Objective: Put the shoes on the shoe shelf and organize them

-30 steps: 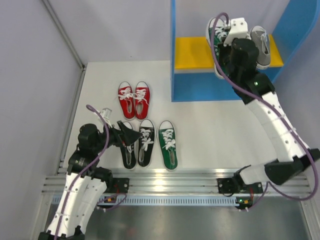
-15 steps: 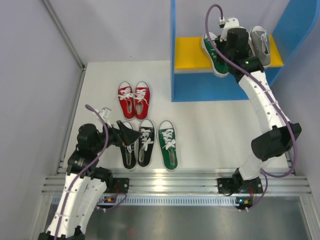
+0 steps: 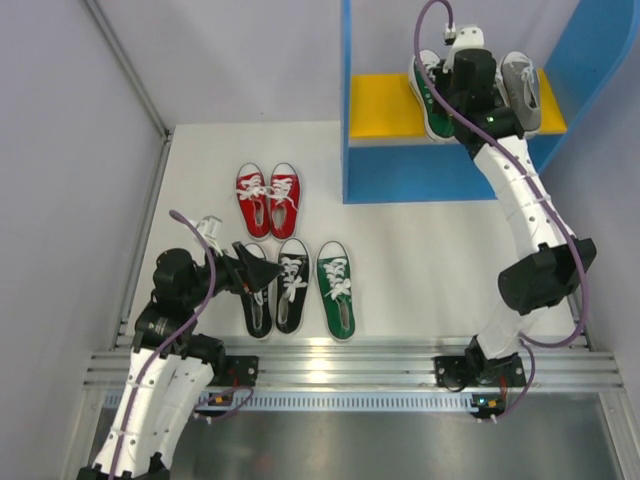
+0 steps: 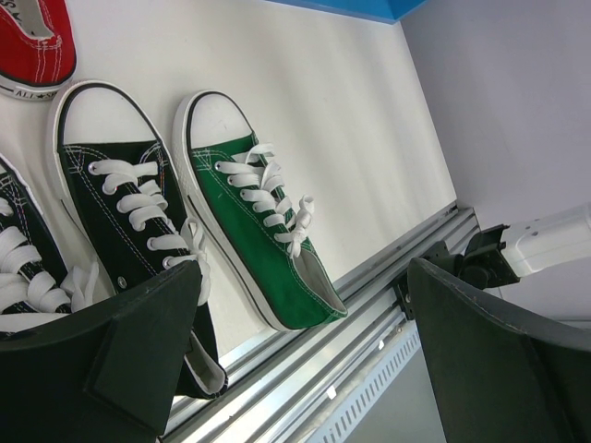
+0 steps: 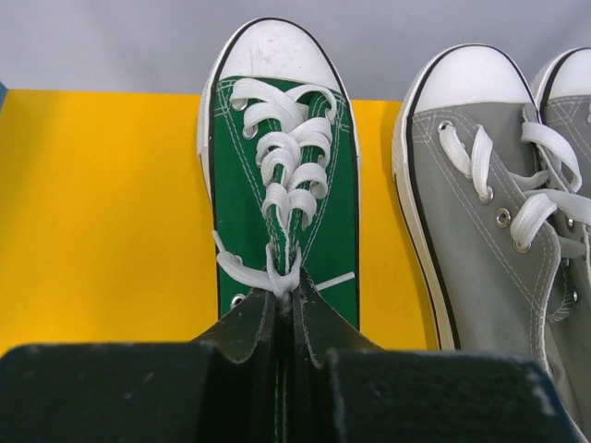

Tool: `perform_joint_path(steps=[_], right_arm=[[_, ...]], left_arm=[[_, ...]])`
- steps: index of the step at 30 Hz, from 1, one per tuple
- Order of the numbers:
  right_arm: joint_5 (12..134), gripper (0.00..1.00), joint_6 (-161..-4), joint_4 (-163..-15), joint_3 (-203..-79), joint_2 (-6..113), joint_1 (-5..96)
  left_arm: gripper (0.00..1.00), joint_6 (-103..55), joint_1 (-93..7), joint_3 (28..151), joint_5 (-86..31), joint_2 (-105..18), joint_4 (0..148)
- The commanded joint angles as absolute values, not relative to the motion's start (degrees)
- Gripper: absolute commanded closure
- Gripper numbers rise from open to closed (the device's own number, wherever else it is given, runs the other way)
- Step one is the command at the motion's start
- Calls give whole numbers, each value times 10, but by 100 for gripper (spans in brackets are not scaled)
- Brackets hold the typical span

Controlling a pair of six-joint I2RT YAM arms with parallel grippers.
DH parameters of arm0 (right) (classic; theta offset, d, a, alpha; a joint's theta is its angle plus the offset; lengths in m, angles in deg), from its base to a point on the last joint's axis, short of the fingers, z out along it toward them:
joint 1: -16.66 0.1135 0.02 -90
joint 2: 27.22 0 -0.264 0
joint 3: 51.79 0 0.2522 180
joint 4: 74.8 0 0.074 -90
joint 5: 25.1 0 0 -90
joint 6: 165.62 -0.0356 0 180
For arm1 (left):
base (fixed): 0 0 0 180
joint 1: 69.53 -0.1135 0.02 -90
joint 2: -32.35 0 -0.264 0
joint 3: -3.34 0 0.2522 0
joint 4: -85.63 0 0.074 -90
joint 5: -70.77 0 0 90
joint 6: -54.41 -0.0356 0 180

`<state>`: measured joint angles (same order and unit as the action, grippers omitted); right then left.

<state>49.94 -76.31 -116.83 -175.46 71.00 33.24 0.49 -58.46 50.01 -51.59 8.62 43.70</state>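
Note:
On the shoe shelf's [image 3: 346, 110] yellow board [image 3: 385, 105] lies a green shoe [image 3: 428, 100], toe pointing to the back, with my right gripper [image 5: 292, 309] shut on its tongue and lace knot. In the right wrist view the green shoe [image 5: 277, 120] lies beside a grey pair [image 5: 480, 212] on the yellow board [image 5: 102, 212]. On the floor are a red pair [image 3: 268, 198], a black pair [image 3: 275, 285] and the other green shoe [image 3: 335, 288]. My left gripper [image 3: 262, 270] hovers open over the black pair. The left wrist view shows a black shoe [image 4: 129, 212] and the green shoe [image 4: 259, 221] below the left gripper [image 4: 305, 277].
An aluminium rail [image 3: 330, 365] runs along the near edge behind the floor shoes' heels. Blue side walls [image 3: 590, 60] close in the yellow board on both sides. A grey wall with a metal frame [image 3: 125, 80] borders the left.
The right arm has stretched out and carried the green shoe further back onto the yellow board, straightening it beside the grey pair. The left arm has stayed still.

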Motion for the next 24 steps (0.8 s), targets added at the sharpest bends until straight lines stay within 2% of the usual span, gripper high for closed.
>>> perform_joint_path(steps=[1, 17, 19, 24], right_arm=[[465, 100, -776, -1077, -1788, 710, 325], [442, 100, -769, -1046, -1792, 747, 332], [445, 75, -776, -1047, -1781, 736, 332], [469, 37, -771, -1006, -1734, 672, 341]], left_arm=[[1, 5, -583, 521, -526, 90, 452], [1, -3, -583, 529, -522, 84, 441], [1, -4, -583, 529, -523, 84, 440], [1, -4, -582, 528, -522, 85, 437]])
